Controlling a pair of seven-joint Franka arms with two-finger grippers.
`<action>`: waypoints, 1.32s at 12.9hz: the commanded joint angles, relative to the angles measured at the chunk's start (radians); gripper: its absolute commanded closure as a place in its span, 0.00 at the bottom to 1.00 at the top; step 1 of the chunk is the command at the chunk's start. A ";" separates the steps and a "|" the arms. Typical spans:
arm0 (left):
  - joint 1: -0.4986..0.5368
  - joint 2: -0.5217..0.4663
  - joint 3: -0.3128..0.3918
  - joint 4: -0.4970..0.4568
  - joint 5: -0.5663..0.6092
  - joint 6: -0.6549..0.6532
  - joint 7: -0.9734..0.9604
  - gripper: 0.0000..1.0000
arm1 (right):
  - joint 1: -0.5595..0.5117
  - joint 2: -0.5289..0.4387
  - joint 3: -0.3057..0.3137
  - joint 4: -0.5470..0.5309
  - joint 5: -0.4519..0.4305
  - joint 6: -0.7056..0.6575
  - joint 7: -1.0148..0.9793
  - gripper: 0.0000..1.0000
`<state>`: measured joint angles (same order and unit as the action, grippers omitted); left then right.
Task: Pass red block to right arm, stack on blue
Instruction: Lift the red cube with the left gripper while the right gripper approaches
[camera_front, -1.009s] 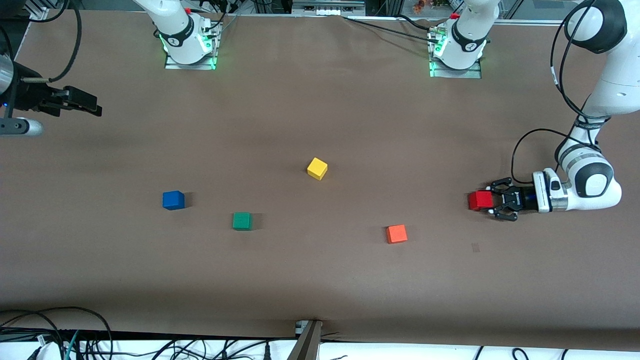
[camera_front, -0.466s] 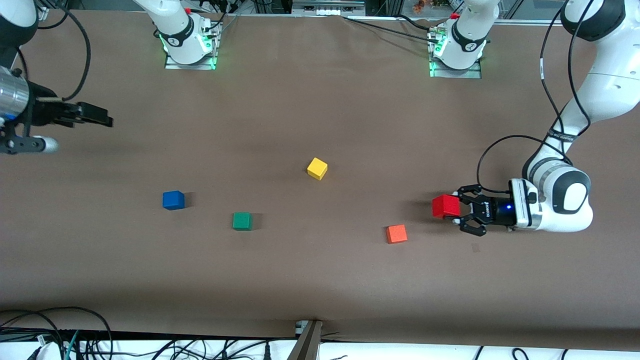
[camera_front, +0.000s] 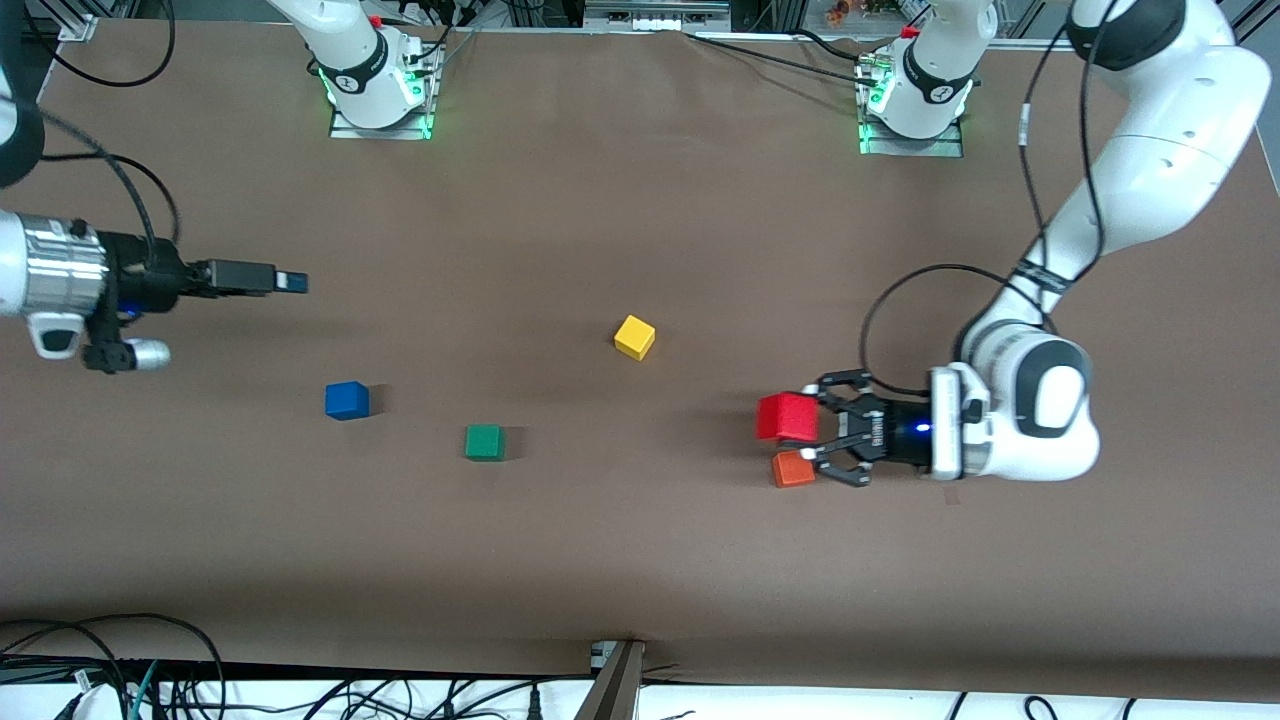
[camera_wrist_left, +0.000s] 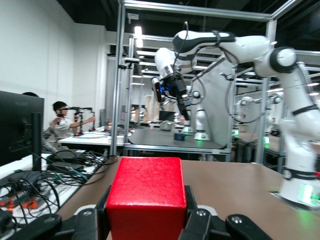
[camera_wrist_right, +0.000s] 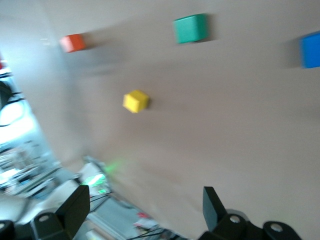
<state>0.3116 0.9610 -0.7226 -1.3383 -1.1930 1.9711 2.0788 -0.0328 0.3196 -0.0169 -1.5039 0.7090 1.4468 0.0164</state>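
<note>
The red block (camera_front: 787, 417) hangs in the air, partly over the orange cube (camera_front: 790, 469), with my left gripper (camera_front: 808, 424) shut on it. In the left wrist view the red block (camera_wrist_left: 146, 197) fills the space between the black fingers (camera_wrist_left: 102, 202). The blue block (camera_front: 347, 400) sits on the table toward the right arm's end and also shows in the right wrist view (camera_wrist_right: 311, 50). My right gripper (camera_front: 287, 282) is up over the table, pointing toward the middle, farther from the front camera than the blue block. It is open (camera_wrist_right: 145, 205) and holds nothing.
A green cube (camera_front: 484, 442) lies beside the blue block, toward the middle. A yellow cube (camera_front: 634, 337) sits at mid-table. The brown table (camera_front: 640, 560) is bare nearer the front camera. Cables run along that front edge.
My left arm has carried the red block from its end of the table toward the middle, to over the orange cube. My right gripper has moved in toward the middle.
</note>
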 joint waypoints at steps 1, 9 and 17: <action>-0.116 -0.019 -0.049 0.092 -0.025 0.194 -0.042 1.00 | -0.001 0.079 0.012 0.021 0.176 0.013 -0.035 0.00; -0.509 -0.016 -0.040 0.366 -0.214 0.655 -0.284 1.00 | 0.148 0.210 0.025 0.112 0.475 0.187 -0.167 0.00; -0.516 -0.018 -0.035 0.373 -0.214 0.666 -0.293 1.00 | 0.137 0.199 0.023 0.243 0.477 0.096 -0.147 0.00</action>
<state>-0.1953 0.9395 -0.7604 -0.9918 -1.3812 2.6399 1.7872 0.1124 0.5166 0.0034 -1.3181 1.1680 1.5648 -0.1529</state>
